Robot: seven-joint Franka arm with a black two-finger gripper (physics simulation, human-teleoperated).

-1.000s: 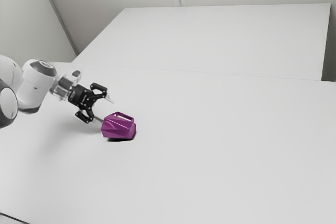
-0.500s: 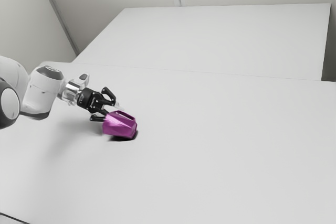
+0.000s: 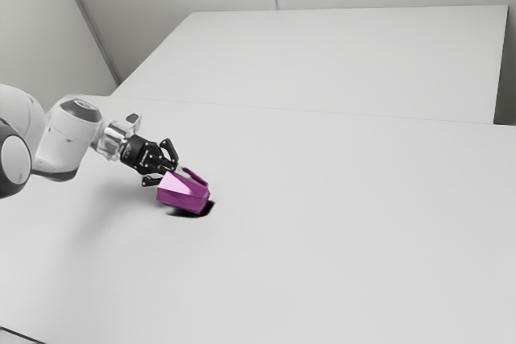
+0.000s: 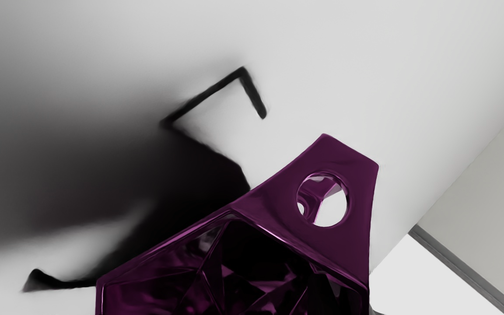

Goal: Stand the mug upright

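The purple mug [image 3: 184, 192] lies tipped over on its side in the exterior view, its base end angled down toward the exterior view's right. Its handle [image 3: 196, 176] sticks up along the upper side. Right against the mug's mouth end is my gripper [image 3: 166, 171]; whether it holds the wall cannot be told. In the wrist view the faceted mug [image 4: 164, 249] turns its open mouth to my hand, with the dark inside showing, and the handle [image 4: 278, 188] with its round hole stands out from the rim.
The white table [image 3: 322, 239] stretches around the mug, which casts a dark shadow [image 4: 199, 170] on it. Farther back in the exterior view is another broad white surface [image 3: 339, 62]. A thin dark line [image 3: 22, 335] crosses the exterior view's lower left corner.
My hand has moved toward the exterior view's right, up to the mug's mouth. The mug has tilted and turned a little, its handle now seen more edge-on, and its shadow reaches farther out at the base end.
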